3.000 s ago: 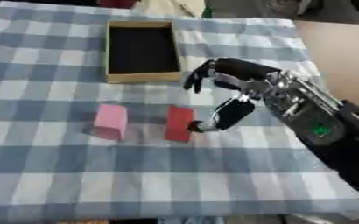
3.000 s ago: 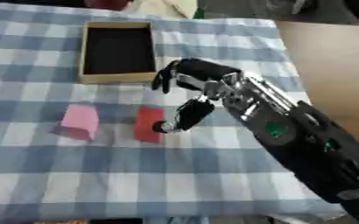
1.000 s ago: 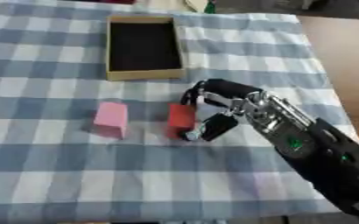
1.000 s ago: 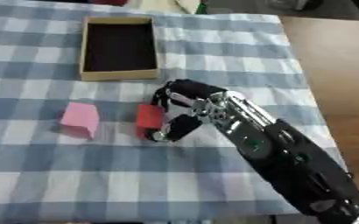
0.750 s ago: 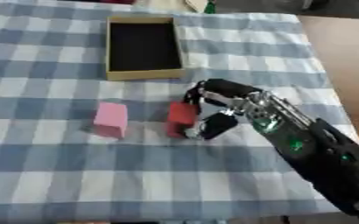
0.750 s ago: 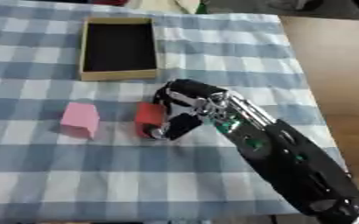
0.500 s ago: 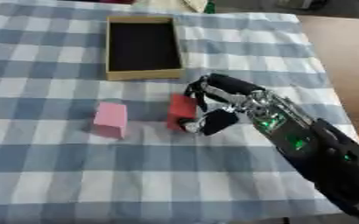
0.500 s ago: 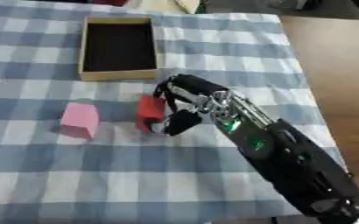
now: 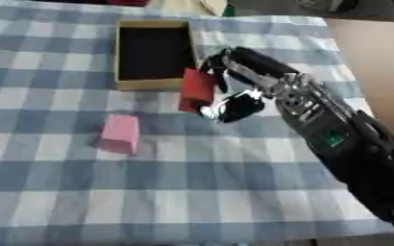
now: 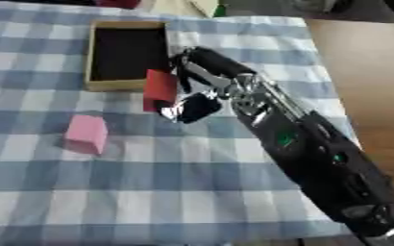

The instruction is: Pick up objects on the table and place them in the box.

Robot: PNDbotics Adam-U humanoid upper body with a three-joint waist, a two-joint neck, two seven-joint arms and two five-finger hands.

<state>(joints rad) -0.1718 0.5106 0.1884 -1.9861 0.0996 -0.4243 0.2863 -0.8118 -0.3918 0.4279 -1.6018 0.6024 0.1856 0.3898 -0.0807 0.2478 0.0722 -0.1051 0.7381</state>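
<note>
Left eye view: right hand [image 9: 234, 81] comes in from the 4 o'clock corner, arm running diagonally up to mid-frame. Fingers curled over the top and right side of the red block [image 9: 197, 90], thumb [image 9: 234, 107] pressing from below-right, so the hand is clamped on it. Red block tilted, its lower end looks clear of the cloth, though contact can't be confirmed. Block's upper edge sits just beside the near right corner of the box [image 9: 126, 85], overlapping its front rim in the view.

Box is open-topped, tan cardboard walls, dark inside, at 12 o'clock from the block, a bit left. Nothing visible inside it.

Pink block [image 9: 119, 134] lies on the cloth at 8 o'clock from the hand, apart from it and from the red block, resting on its side.

Blue-and-white checked tablecloth [image 9: 175, 192] covers the table; brown bare surface [image 9: 373, 57] at 3 o'clock past the cloth's right edge.

Left hand shows in neither view.
</note>
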